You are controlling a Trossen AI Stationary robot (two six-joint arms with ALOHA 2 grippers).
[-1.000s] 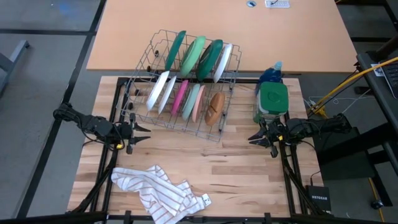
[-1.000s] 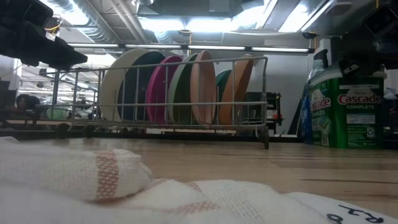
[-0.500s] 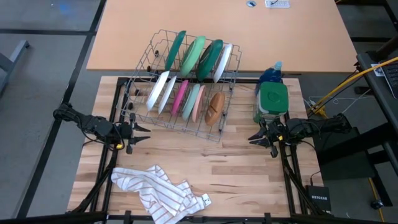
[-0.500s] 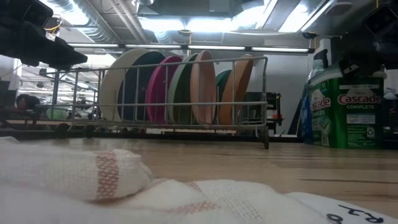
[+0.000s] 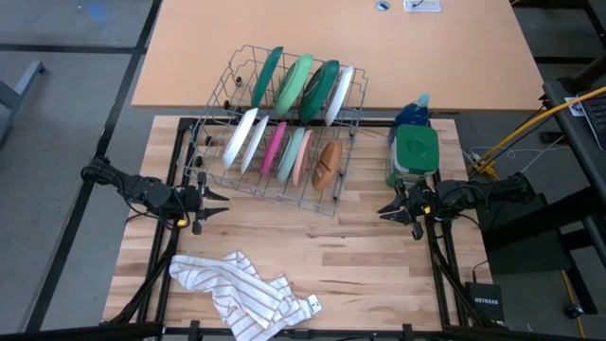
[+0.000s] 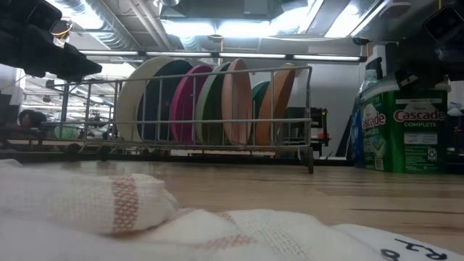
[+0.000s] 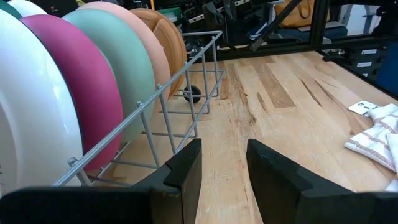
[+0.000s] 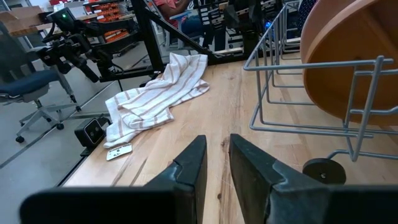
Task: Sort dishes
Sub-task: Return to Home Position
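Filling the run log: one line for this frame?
dishes upright in rack | cloth on table | left arm at left edge, jaws open, empty | right arm by container, jaws open, empty

"Cascade Complete" on green container [image 6: 409, 130]; "NETGEAR" on black box [image 5: 485, 301]

Two slim dark arms, black cables looping at the joints; left hand [image 5: 218, 204], right hand [image 5: 386, 210], angular matte-black fingers [image 7: 186, 168]

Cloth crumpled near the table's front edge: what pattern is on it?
The crumpled white cloth has thin reddish-brown stripes; it shows best in the right wrist view.
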